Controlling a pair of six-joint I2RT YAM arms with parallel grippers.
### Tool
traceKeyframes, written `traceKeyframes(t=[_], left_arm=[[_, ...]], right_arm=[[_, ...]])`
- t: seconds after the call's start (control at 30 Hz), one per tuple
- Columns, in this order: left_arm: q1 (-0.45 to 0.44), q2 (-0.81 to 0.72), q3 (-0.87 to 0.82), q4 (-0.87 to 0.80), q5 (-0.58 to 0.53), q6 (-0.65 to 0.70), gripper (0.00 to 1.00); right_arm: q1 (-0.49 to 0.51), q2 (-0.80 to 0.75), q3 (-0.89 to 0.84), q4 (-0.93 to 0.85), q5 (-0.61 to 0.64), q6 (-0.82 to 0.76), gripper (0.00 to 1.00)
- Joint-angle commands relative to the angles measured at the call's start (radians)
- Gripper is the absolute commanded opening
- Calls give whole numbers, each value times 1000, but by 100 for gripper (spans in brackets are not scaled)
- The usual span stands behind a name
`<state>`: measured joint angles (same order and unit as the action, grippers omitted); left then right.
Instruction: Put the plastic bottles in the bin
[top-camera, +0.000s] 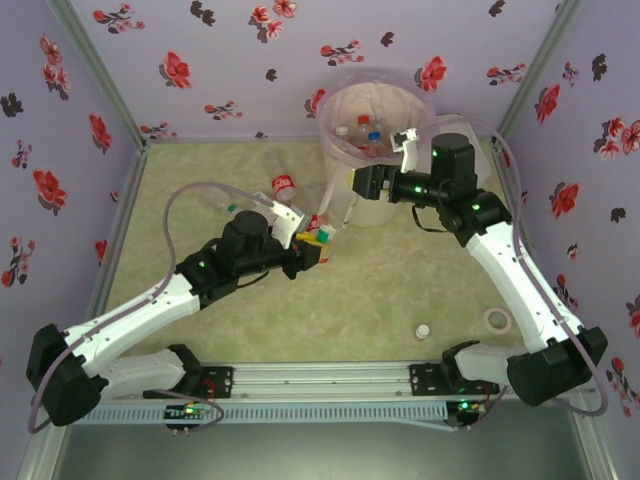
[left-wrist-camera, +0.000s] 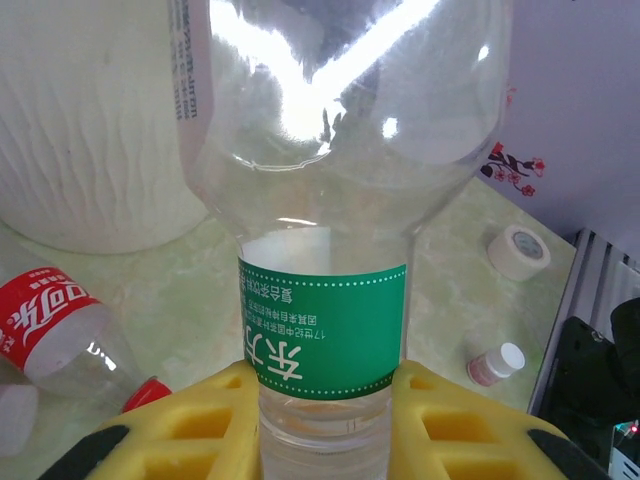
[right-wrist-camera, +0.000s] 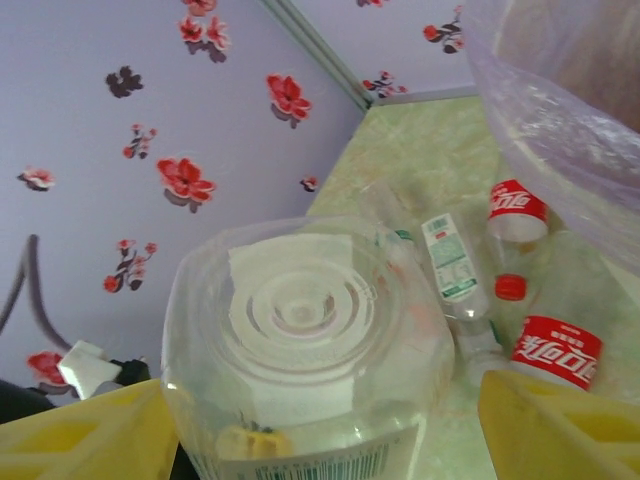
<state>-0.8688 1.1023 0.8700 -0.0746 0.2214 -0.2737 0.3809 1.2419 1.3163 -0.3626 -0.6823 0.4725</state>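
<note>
The left gripper (top-camera: 316, 245) is clamped on a clear plastic bottle with a green band label (left-wrist-camera: 322, 335); its yellow fingers (left-wrist-camera: 205, 420) press the bottle from both sides. It holds this bottle above the middle of the pale green table (top-camera: 400, 280), just near-left of the large round cream-white bin lined with a pinkish plastic bag (top-camera: 392, 205).

The right gripper (top-camera: 350, 185) is at the bin's near side. Its jaws stand wide around the same clear plastic bottle seen base-on (right-wrist-camera: 300, 330), with a gap between that bottle and one finger.

Several capped bottles (top-camera: 365, 135) lie inside the bin. On the table left of the bin lie a red-labelled bottle (top-camera: 283, 186) and, in the right wrist view, a bottle with a green-white label (right-wrist-camera: 450, 260). Near the right arm's base sit a roll of tape (top-camera: 496, 320) and a small white-capped vial (top-camera: 423, 330).
</note>
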Motion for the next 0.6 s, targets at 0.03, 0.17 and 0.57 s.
traceKeyframes(t=[0.03, 0.17, 0.57], left_arm=[[-6, 17, 10, 60, 60, 4, 0], [-7, 34, 12, 62, 65, -2, 0], [-7, 29, 9, 93, 14, -48, 56]], right_arm=[[-6, 2, -4, 82, -74, 28, 75], [-17, 17, -2, 72, -62, 21, 54], [-39, -34, 20, 46, -17, -22, 31]])
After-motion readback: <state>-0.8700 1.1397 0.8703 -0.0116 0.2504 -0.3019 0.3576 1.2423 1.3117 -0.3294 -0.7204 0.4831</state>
